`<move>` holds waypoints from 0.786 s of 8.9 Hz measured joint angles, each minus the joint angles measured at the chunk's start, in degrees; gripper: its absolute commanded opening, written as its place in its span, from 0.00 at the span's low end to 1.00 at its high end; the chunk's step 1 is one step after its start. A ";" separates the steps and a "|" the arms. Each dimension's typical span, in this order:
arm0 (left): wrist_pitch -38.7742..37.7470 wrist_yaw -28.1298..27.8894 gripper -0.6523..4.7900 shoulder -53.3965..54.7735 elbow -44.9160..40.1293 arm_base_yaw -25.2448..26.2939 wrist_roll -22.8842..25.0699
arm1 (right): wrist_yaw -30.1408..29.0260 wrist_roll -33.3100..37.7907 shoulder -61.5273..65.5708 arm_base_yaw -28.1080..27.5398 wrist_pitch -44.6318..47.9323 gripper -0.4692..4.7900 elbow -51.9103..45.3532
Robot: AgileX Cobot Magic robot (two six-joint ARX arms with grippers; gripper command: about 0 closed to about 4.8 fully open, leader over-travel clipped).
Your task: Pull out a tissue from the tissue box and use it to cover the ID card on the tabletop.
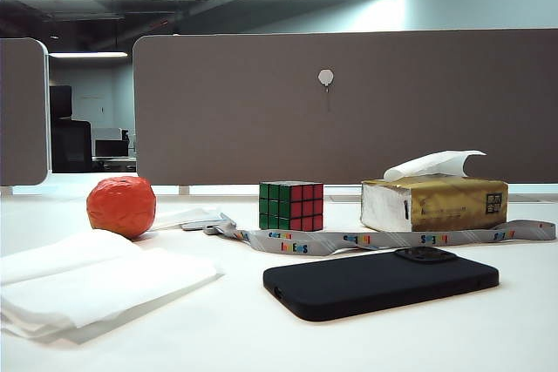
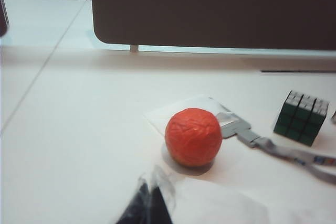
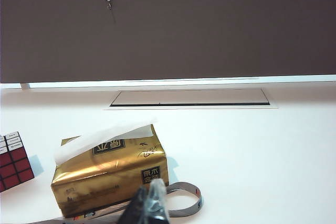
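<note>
Two closed grippers, right fingers (image 3: 151,203) just beside tissue box (image 3: 113,174), left fingers (image 2: 149,205) near ID card (image 2: 181,113)

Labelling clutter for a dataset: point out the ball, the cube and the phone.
ball (image 2: 192,136), left wrist view, middle of its orange face.
cube (image 1: 291,206), exterior view, front edge.
phone (image 1: 375,283), exterior view, black back.

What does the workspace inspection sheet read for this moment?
Surface: white tabletop, bare in places.
Job's things: tissue sticks out of the tissue box; ID card partly hidden behind the orange ball, uncovered.
Clutter: puzzle cube, black phone, paper pile, lanyard.
Grippers: left gripper shut, near the paper pile; right gripper shut, beside the box.
Cables: nothing seen.
Surroundings: grey partition.
</note>
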 measured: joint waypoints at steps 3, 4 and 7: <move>1.84 -2.19 0.11 0.00 0.00 0.00 7.93 | 0.07 -5.64 0.00 -0.02 -1.64 0.08 0.00; 1.81 -2.97 0.11 0.00 0.00 0.00 7.96 | 0.07 -6.19 0.00 -0.02 -1.03 0.08 0.00; 1.81 -2.97 0.11 0.00 0.00 0.00 7.96 | 0.07 -6.23 0.00 -0.02 -1.01 0.08 0.00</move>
